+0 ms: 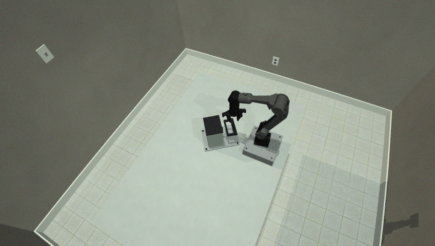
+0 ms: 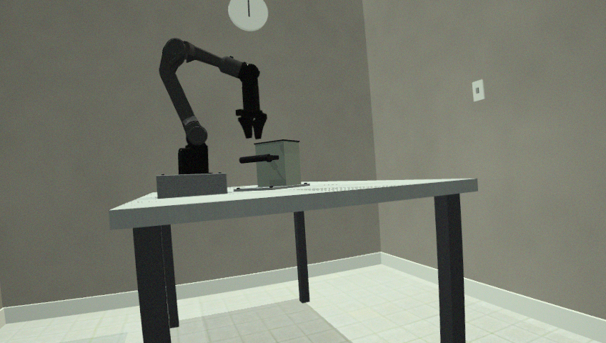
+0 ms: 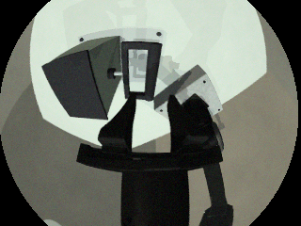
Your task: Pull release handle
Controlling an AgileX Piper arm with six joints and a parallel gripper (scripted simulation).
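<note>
1. My gripper (image 2: 251,127) hangs in the air with the fingers pointing down, and the jaws stand partly open with nothing between them.
2. The release handle (image 2: 258,158) is below my fingertips, apart from them; I do not touch it.
3. In the exterior view the handle is a dark horizontal bar that comes out of the housing box (image 2: 278,163) toward 9 o'clock.
4. In the top view the handle (image 1: 230,127) looks like a dark rectangular loop, lying just beside the dark-topped box (image 1: 212,124) at its 3 o'clock side.
5. In the wrist view the loop (image 3: 139,71) appears at 12 o'clock from my fingers, seen through the gap between them, and the box (image 3: 78,82) is at 10 o'clock.
6. The box stands on a thin grey plate (image 1: 210,147) with small bolts in the corners.
7. My arm (image 2: 174,88) rises from a grey pedestal (image 2: 168,186) on the table (image 2: 297,199), at about 9 o'clock from the box in the exterior view.
8. A round clock (image 2: 238,16) hangs on the wall above my arm.
</note>
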